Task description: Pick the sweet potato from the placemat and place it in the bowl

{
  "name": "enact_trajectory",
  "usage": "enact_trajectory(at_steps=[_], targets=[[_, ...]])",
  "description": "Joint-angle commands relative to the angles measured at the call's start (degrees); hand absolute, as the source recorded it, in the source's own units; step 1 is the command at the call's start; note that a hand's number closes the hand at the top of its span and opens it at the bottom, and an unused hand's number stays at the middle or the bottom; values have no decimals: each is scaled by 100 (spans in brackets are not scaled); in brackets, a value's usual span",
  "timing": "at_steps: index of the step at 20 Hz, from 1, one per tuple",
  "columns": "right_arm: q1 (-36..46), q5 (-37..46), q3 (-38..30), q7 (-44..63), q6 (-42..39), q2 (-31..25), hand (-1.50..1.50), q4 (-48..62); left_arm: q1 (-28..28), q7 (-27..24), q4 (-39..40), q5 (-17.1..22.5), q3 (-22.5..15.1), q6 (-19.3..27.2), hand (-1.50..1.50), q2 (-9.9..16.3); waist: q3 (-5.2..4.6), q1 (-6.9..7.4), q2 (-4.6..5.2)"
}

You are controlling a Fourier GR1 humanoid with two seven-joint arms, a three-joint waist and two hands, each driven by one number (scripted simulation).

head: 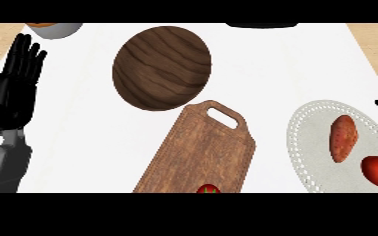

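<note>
While the left hand (18, 82) rests at the left edge of the frame, its black fingers point straight up and hold nothing. Its grey forearm (13, 162) comes in from the lower left corner. Of the right hand only a black fingertip shows, at the right edge, so what its fingers do cannot be told.

Over at the right side of the frame lies a round, pale grey placemat (314, 145) with a dotted rim. On it sits the sweet potato (343, 138), orange-brown and long, standing almost up and down in the picture. Just below and to the right of it, a red thing (370, 170) lies on the same placemat, cut off by the frame's edge, so I cannot tell what it is.

Up in the middle of the frame is the brown wooden bowl (162, 68), well apart from the sweet potato. Below it, a wooden cutting board (196, 152) with a handle hole lies tilted, its handle end near the bowl's rim. A small red thing with green (208, 189) peeks in at the board's bottom end.

At the upper left corner a grey dish (53, 29) shows partly. A dark shape (262, 25) shows at the top edge. All of it sits on a white counter (88, 130).
</note>
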State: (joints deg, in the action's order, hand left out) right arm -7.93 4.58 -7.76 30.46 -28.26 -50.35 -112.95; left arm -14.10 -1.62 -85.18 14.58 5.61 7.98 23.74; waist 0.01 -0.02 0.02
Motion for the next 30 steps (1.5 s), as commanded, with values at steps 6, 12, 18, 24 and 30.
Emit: enact_trajectory(at_steps=[6, 12, 18, 24, 30], targets=[[99, 1468, 321, -914, 124, 891, -150, 1092, 166, -342, 159, -269, 150, -129, 0, -266, 0, -3, 1], [48, 1634, -140, -1604, -75, 1065, -150, 1145, -99, -203, 349, -293, 409, -368, 0, -155, -1, -33, -2], [158, 2312, -17, -2496, 209, 1332, -150, 1862, -367, 73, 439, -228, 574, -508, 0, -122, 0, -29, 1], [337, 2691, 3, -2316, 91, 1714, -150, 2082, 167, -40, -82, -394, 551, -497, 0, -400, -1, -8, -5], [862, 2904, -141, -2518, -198, 1725, -150, 2641, 97, 148, -167, -511, 538, -548, 0, -504, -1, -3, -4]])
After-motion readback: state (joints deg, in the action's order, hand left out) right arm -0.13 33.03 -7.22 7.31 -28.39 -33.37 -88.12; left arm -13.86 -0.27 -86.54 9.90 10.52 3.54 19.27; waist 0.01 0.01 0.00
